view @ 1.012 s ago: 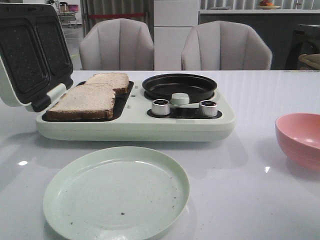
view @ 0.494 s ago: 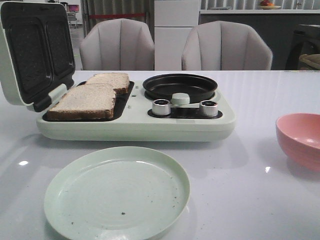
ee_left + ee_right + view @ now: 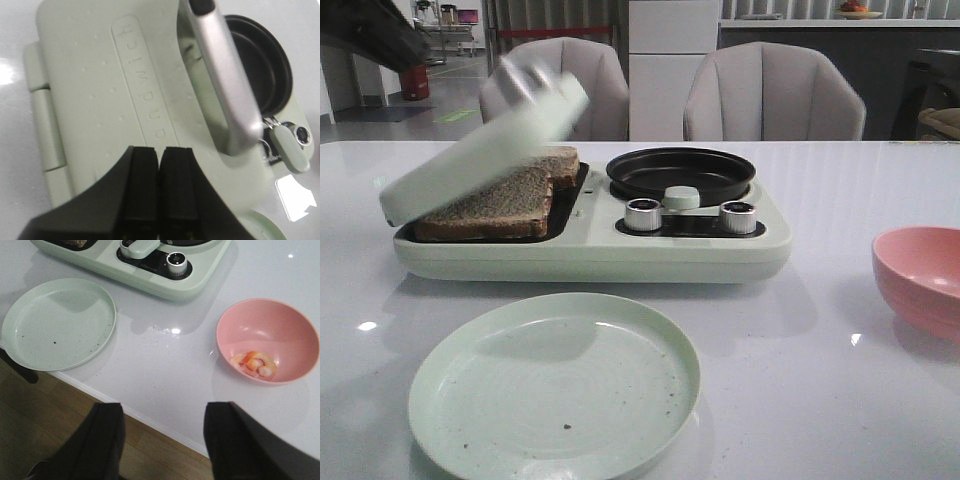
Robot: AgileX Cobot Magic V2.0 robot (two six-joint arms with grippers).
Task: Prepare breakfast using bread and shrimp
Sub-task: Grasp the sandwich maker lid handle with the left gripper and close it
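Two slices of bread [image 3: 488, 203] lie in the sandwich maker's left tray. Its pale green lid [image 3: 485, 150] hangs half-lowered and blurred over them. In the left wrist view my left gripper [image 3: 161, 155] is nearly shut and empty, just over the lid's [image 3: 100, 100] outer face, beside the silver handle [image 3: 225, 85]. Whether it touches the lid I cannot tell. The shrimp [image 3: 254, 364] lies in the pink bowl [image 3: 295, 335] at the right. My right gripper [image 3: 162, 410] is open and empty over the table's near edge, short of the bowl.
An empty pale green plate [image 3: 555, 385] sits in front of the sandwich maker. The black round pan [image 3: 680, 175] and two silver knobs [image 3: 642, 214] take up the maker's right half. The pink bowl [image 3: 920, 280] stands near the right edge. Two chairs stand behind the table.
The lid, which stood upright and open at the left, has swung down and now hangs low over the bread. My left arm has come into the top left of the front view.
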